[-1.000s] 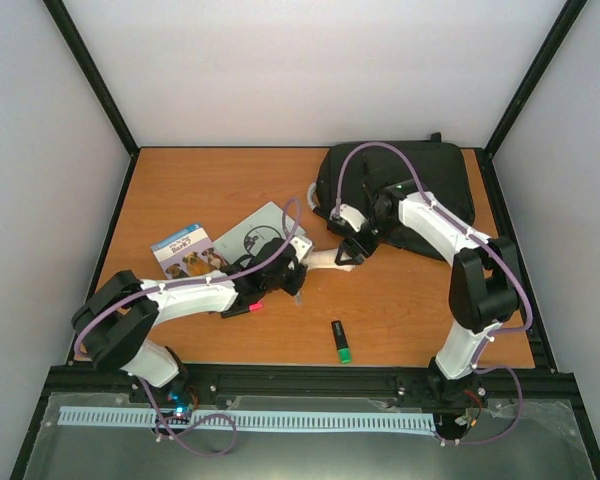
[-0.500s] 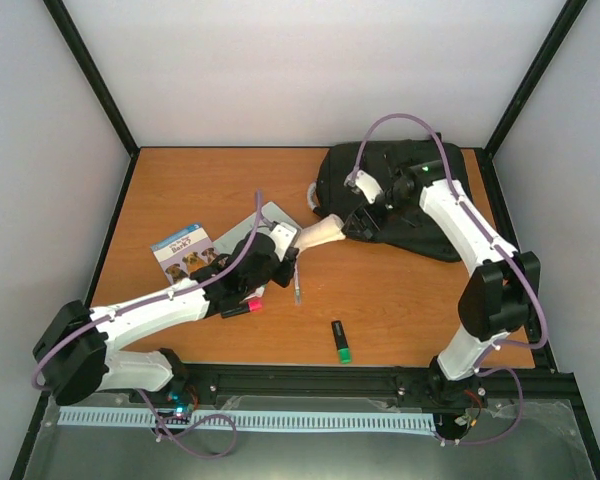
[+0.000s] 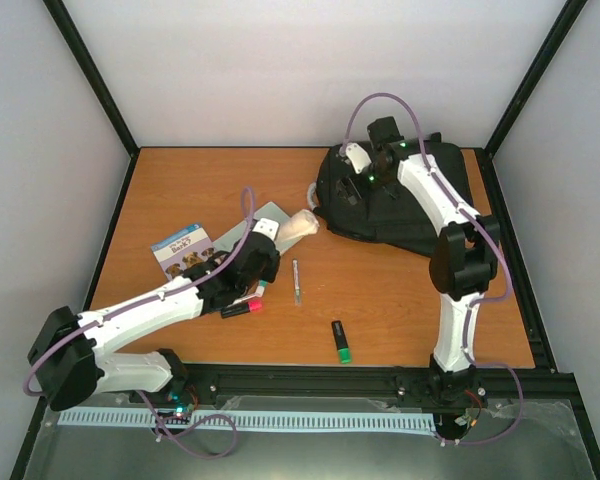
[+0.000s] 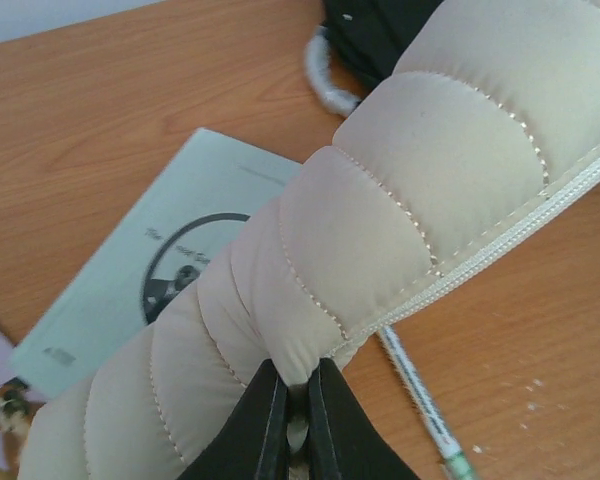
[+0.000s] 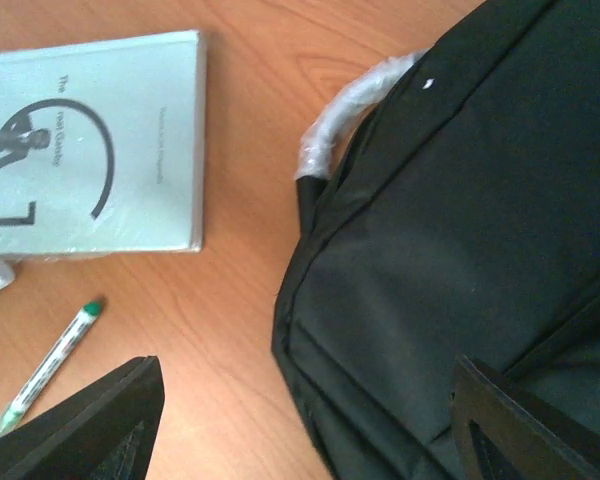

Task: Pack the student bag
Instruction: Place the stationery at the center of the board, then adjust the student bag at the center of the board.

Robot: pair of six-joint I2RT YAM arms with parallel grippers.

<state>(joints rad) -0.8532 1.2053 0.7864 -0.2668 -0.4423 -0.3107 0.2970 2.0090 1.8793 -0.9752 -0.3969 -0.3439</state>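
Where the top camera looks down, the student bag (image 3: 390,220) lies flat at the far right of the worktop (image 3: 180,185). The right hand (image 3: 352,185) is over the bag's left part; its finger spacing is not readable from here. The left hand (image 3: 278,238) holds a cream padded pouch (image 3: 302,221) over a grey booklet (image 3: 272,212), just left of the bag. A pen (image 3: 297,281), pink marker (image 3: 242,308) and green highlighter (image 3: 341,342) lie nearer the arm bases, with a dog-cover book (image 3: 180,250) further left.

Left wrist: fingers (image 4: 270,420) pressed together on a fold of the pouch (image 4: 380,200), pinching it. Booklet (image 4: 150,290) and pen (image 4: 420,400) lie beneath; bag corner (image 4: 380,25) at top edge.

Right wrist: hand (image 5: 305,425) spread wide, nothing between the fingers (image 5: 90,430). The bag (image 5: 460,200) fills the right side, its plastic-wrapped loop handle (image 5: 355,100) toward the booklet (image 5: 80,140). Pen (image 5: 50,365) at lower left.
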